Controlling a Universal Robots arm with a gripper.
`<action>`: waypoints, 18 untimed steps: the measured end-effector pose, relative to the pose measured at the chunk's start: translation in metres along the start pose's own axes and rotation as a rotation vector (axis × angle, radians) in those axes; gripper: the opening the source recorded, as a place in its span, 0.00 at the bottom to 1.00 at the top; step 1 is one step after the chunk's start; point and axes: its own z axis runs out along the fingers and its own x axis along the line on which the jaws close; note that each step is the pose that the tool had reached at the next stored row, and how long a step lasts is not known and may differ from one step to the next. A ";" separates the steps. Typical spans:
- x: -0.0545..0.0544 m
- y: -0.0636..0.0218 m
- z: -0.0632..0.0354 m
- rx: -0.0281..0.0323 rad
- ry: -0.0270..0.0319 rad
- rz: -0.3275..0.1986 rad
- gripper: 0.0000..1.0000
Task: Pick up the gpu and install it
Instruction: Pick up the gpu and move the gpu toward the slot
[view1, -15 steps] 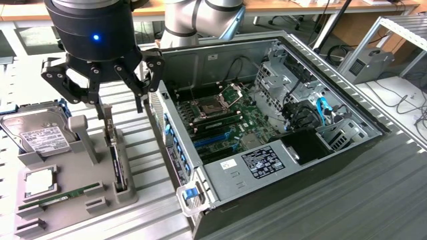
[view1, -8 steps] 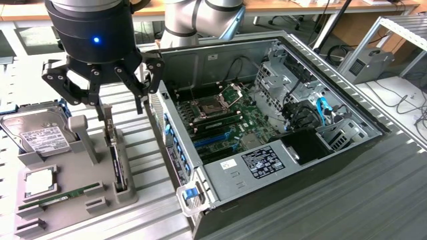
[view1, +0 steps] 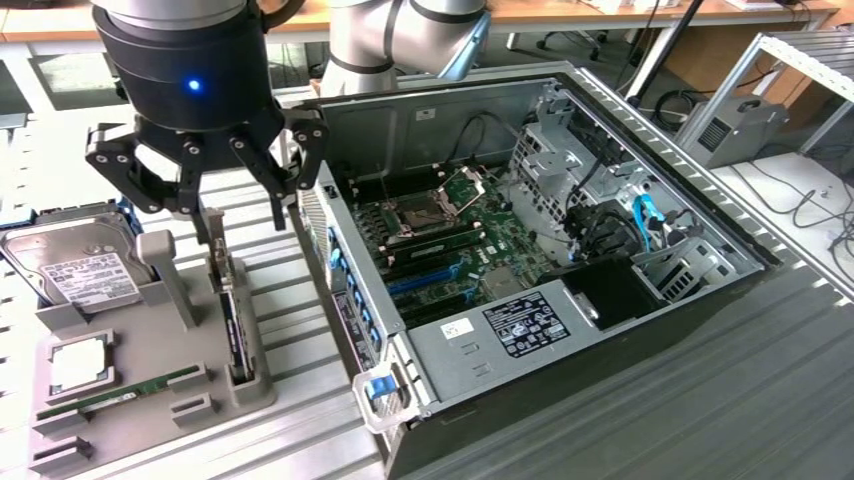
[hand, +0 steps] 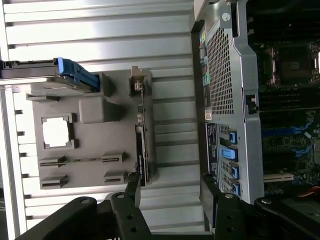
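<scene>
- The hard drive (view1: 80, 265) sits at the exterior view's left end of the grey tray (view1: 160, 400), by the tray's far corner.
- The CPU (view1: 80, 362) lies flat in a square recess. The RAM stick (view1: 123, 394) stands on its long edge, held in slots at its ends, near the tray's front edge.
- The gpu (view1: 235, 335) (hand: 141, 150) stands upright on its long edge in a slot along the tray's right edge, as the exterior view shows it. Its top edge is exposed.
- The gripper (view1: 247, 225) (hand: 170, 184) hangs above the gpu side of the tray, jaws spread wide, holding nothing.
- In the wrist view one fingertip (hand: 133, 182) lines up with the card's thin edge, and the other (hand: 209, 186) lies over the case wall. Contact with the card cannot be told.
- A strip of slatted table (view1: 287, 340) separates the tray's right edge from the case. The two stand near but apart.
- The case (view1: 350, 290) (hand: 222, 75) lies on its side, open face up. Its perforated wall, with blue tabs, faces the tray.
- Inside, the motherboard (view1: 447, 245) lies flat, its blue slots (view1: 427, 280) open from above.
- Cables (view1: 601, 215) crowd the bay at the case's right end.
- Right of the case rim, open table slats run to the exterior view's right edge.
</scene>
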 end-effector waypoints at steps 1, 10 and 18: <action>0.000 0.0000 0.0004 0.0000 -0.0001 0.000 0.60; 0.000 -0.0003 0.0042 0.0000 0.0000 0.000 0.60; 0.000 -0.0006 0.0072 0.0001 0.0001 0.000 0.60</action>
